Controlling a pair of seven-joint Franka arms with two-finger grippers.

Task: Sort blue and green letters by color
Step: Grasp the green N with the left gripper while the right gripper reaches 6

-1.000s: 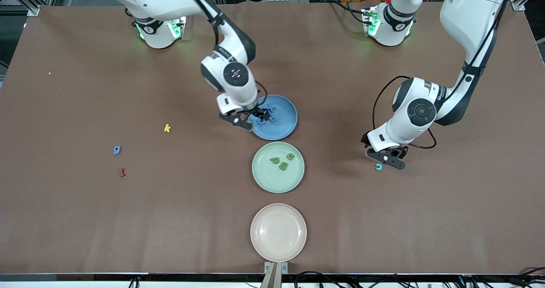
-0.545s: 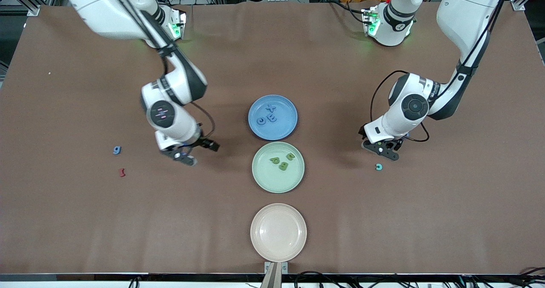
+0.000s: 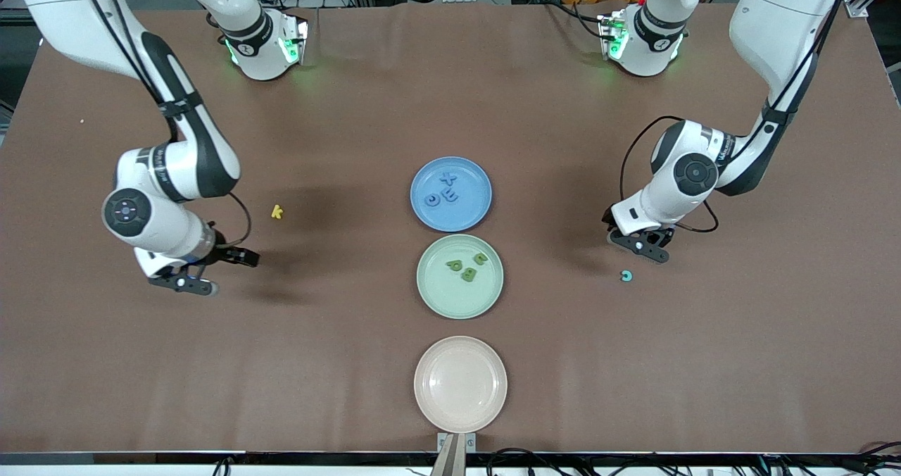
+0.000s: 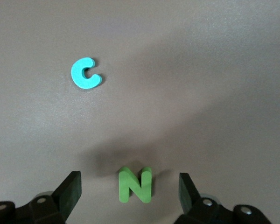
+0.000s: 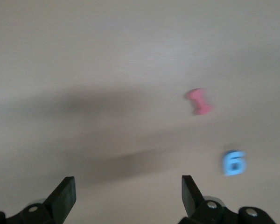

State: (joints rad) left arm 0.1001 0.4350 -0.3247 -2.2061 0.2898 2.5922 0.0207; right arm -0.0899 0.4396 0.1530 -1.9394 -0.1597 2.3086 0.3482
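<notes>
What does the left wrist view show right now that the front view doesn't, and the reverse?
Left wrist view only: a green N lying on the table between the open jaws of the left gripper; the front view hides it under that gripper.

Front view only: the blue plate, green plate and pink plate, the yellow k, and the right gripper, open over bare table.

Both: the teal c, beside the left gripper.

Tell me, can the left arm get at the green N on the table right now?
Probably yes. The left gripper hangs right over the green N with its fingers spread to either side of it. Nothing lies between them, and the teal c sits well apart on the bare table.
</notes>
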